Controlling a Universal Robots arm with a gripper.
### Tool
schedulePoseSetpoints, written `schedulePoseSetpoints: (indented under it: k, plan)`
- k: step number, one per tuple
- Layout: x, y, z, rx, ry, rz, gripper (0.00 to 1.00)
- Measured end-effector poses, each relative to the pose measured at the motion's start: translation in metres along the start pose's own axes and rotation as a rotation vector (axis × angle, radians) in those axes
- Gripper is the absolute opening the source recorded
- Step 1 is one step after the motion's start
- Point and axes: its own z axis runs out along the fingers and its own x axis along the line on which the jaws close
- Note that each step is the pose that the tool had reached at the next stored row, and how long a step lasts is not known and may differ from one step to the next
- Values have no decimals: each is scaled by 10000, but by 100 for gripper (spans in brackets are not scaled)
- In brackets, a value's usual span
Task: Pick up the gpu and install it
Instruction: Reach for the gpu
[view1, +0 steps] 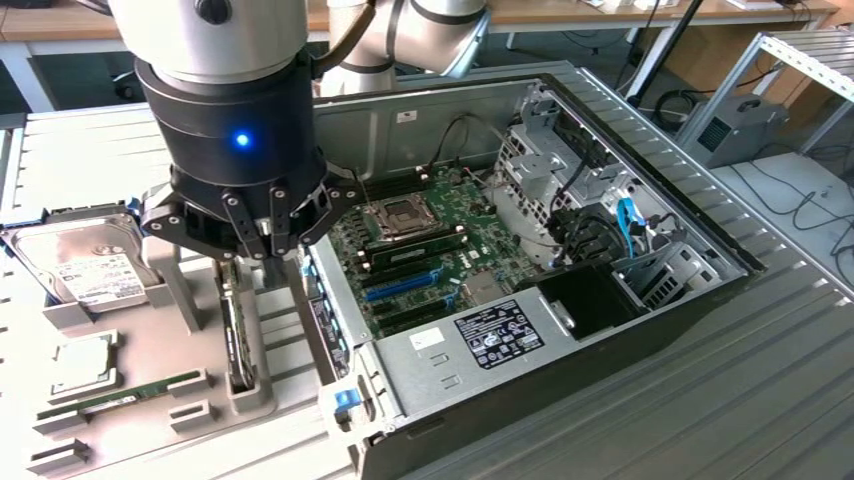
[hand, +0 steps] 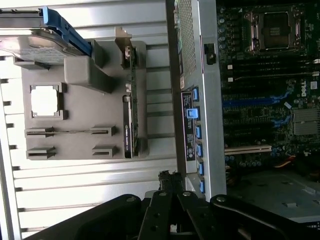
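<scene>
Exterior view, hidden: the arm's black wrist (view1: 240, 150) covers the far end of the grey holder (view1: 262, 398). The gpu (view1: 238, 340) shows as a thin dark edge, its faces unseen.
Exterior view, hand: the hand (view1: 262, 252) hangs over the holder with its fingers drawn together and nothing visible between them.
Exterior view, gpu: it stands on its long edge in the holder's slot, below the hand and not gripped.
Exterior view, around: a hard drive (view1: 80, 265) leans at the holder's end on the exterior view's left. A processor chip (view1: 83, 362) lies flat and a memory stick (view1: 120, 395) stands on its long edge nearer the camera.
Exterior view, edges: the open computer case (view1: 400, 350) stands just beside the holder, with only a narrow gap between them, and the motherboard (view1: 441, 235) lies inside it. The ribbed table (view1: 747, 380) runs on past the case.
Wrist view, cut off: the hard drive (hand: 30, 42) and the motherboard (hand: 260, 75) both run out of frame. The hand (hand: 169, 182) is dark, its tips meeting.
Wrist view, gpu: the gpu (hand: 128, 125) is seen edge-on in its slot, between the processor chip (hand: 45, 100) and the case wall.
Wrist view, in the way: the case wall (hand: 207, 150), lined with blue clips (hand: 196, 132), stands between the gpu and the motherboard.
</scene>
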Motion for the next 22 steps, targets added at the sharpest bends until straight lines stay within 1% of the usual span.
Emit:
schedulePoseSetpoints:
  k: [22]
  plan:
    - [-14,-185,1,52,-3,-1,11]
